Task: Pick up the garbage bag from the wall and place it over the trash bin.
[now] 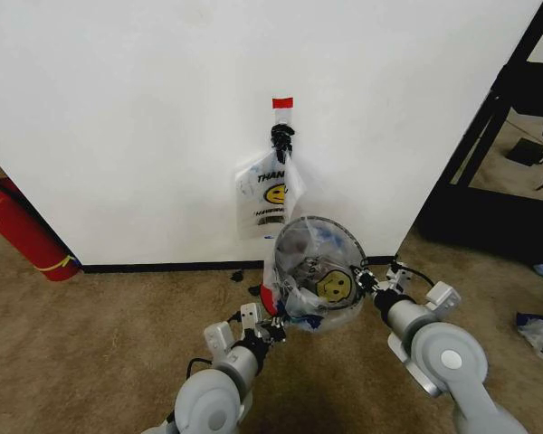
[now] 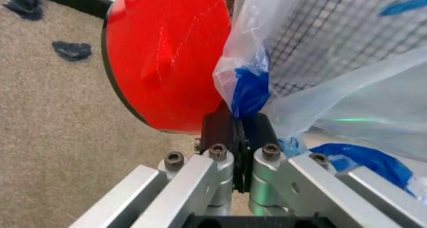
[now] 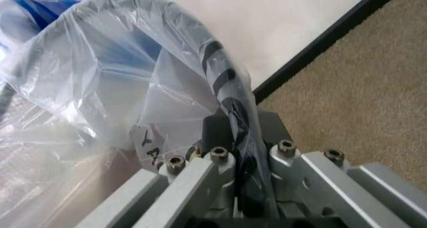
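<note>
The trash bin (image 1: 300, 242), black mesh with a red base (image 2: 170, 52), is tipped with its mouth toward me, just in front of the wall (image 1: 118, 136). The garbage bag (image 1: 330, 287), translucent with blue patches and a yellow smiley, lines the bin and wraps over its rim (image 3: 220, 77). My left gripper (image 2: 239, 122) is shut on a blue-patched fold of the bag beside the red base. At the bin's right rim, my right gripper (image 3: 235, 128) is shut on the bag film stretched over the rim. In the head view, the left gripper (image 1: 273, 327) and right gripper (image 1: 366, 278) flank the bin.
A flat white "THANK YOU" smiley bag (image 1: 270, 194) hangs on the black hook (image 1: 281, 136) under a red tape strip (image 1: 282, 102). A red fire extinguisher (image 1: 23, 231) leans at the left. A black rack (image 1: 489, 154) stands at the right. The floor is brown carpet.
</note>
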Motion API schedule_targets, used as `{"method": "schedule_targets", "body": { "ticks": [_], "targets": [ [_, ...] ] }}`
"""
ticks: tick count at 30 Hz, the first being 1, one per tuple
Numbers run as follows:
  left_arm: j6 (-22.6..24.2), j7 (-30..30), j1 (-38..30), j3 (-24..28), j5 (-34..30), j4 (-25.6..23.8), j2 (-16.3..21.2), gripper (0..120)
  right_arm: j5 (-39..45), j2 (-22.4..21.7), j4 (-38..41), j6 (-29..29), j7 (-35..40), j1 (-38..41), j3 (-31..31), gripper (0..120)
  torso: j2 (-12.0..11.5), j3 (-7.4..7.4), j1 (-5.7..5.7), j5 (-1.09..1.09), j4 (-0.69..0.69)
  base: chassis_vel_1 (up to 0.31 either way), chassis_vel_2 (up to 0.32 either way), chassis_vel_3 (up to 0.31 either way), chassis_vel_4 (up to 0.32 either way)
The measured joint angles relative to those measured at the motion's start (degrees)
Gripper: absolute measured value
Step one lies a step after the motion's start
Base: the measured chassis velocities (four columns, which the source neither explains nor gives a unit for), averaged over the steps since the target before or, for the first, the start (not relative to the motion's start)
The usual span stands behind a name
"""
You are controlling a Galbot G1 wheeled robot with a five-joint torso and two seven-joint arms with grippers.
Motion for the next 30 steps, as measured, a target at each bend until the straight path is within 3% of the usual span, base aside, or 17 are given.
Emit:
{"method": "schedule_targets", "body": {
  "ticks": [10, 13, 15, 21, 30],
  "targets": [
    [-0.8, 0.4, 0.0, 0.1, 2.5, 1.9, -1.0, 0, 0.0, 0.5, 0.3, -0.1, 0.2, 0.0, -0.4, 0, 0.0, 0.00, 0.00, 0.00, 0.00, 0.000, 0.000, 0.000, 0.000],
    [-0.4, 0.5, 0.3, 0.3, 3.5, 2.1, -0.7, 15, 0.0, 0.5, 0.3, -0.2, 0.2, 0.2, -0.4, 0, 0.0, 0.00, 0.00, 0.00, 0.00, 0.000, 0.000, 0.000, 0.000],
    [-0.1, 0.5, 0.6, 0.3, 3.6, 1.7, -0.3, 19, 0.0, 0.4, 0.3, -0.2, 0.2, 0.3, -0.4, 0, 0.0, 0.00, 0.00, -0.01, -0.01, 0.000, 0.000, 0.000, 0.000],
    [3.2, 0.1, 4.2, -1.1, 4.9, -6.7, 3.4, 44, -0.8, 1.5, -2.2, 0.3, -0.1, 1.0, 0.4, 0, 0.0, 0.00, 0.00, 0.00, 0.00, 0.000, 0.000, 0.000, 0.000],
    [5.6, -2.7, 7.6, -2.0, 9.7, -12.1, 5.7, 72, -1.2, 1.4, -3.8, 0.7, -0.2, 1.8, 0.7, 0, 0.0, 0.00, 0.00, -0.01, 0.00, 0.000, 0.000, 0.000, 0.000]
  ]
}}
